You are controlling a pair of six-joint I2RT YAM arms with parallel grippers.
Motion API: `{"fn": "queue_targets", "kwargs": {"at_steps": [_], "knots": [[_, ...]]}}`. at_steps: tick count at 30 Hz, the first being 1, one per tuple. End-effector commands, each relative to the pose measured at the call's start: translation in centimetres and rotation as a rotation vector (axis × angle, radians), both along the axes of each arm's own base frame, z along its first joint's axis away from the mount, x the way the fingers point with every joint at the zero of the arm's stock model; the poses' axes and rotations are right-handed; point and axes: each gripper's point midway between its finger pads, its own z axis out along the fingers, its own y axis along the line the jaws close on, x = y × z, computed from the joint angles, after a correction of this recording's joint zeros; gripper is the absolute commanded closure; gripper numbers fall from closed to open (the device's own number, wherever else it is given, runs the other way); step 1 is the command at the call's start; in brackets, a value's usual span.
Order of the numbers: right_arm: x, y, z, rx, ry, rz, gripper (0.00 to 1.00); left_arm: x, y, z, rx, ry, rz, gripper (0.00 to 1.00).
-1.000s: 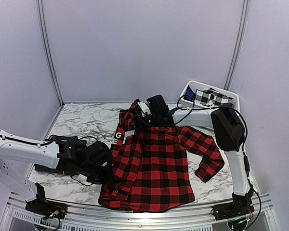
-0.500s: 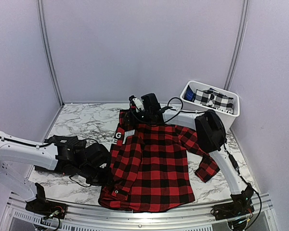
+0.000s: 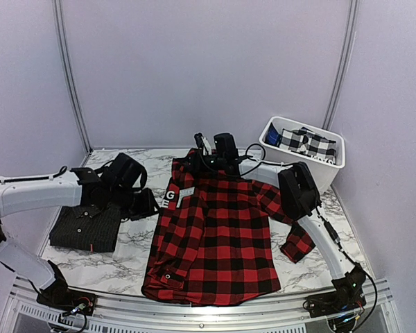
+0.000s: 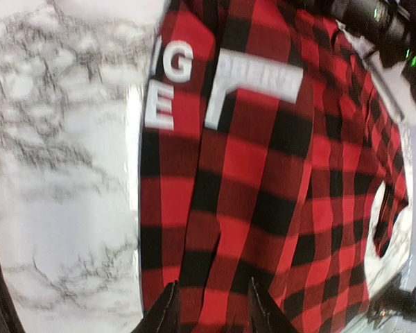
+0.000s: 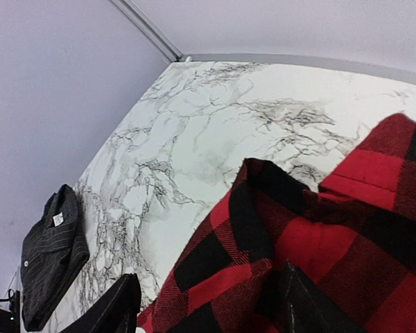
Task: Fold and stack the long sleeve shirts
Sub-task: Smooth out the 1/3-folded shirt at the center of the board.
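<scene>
One shirt done, the flannel partly folded.
Near left, the black pinstriped shirt [image 3: 83, 227] lies folded on the table [image 3: 125, 173]. The left gripper [image 3: 147, 204] hangs over the left edge of the red-and-black flannel shirt [image 3: 218, 239], fingers partly apart, holding nothing. The flannel lies flat in the middle, right sleeve [image 3: 298, 225] spread out. The right gripper [image 3: 206, 152] is at the far collar, fingers wide over cloth, no pinch seen. To do: finish folding, then stack.
</scene>
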Motion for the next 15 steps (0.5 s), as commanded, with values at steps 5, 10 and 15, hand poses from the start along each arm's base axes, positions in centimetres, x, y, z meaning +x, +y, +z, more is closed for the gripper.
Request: {"fn": "queue_targets", "kwargs": {"at_steps": [5, 10, 15], "knots": [[-0.1, 1.4, 0.5, 0.155, 0.076, 0.037, 0.52, 11.3, 1.2, 0.3, 0.009, -0.059, 0.013, 0.66], [0.6, 1.0, 1.3, 0.187, 0.089, 0.013, 0.78, 16.6, 1.0, -2.6, -0.015, -0.044, 0.008, 0.67], [0.7, 0.8, 2.7, 0.194, 0.082, -0.007, 0.95, 20.5, -0.1, -4.2, -0.083, -0.053, 0.009, 0.67]]}}
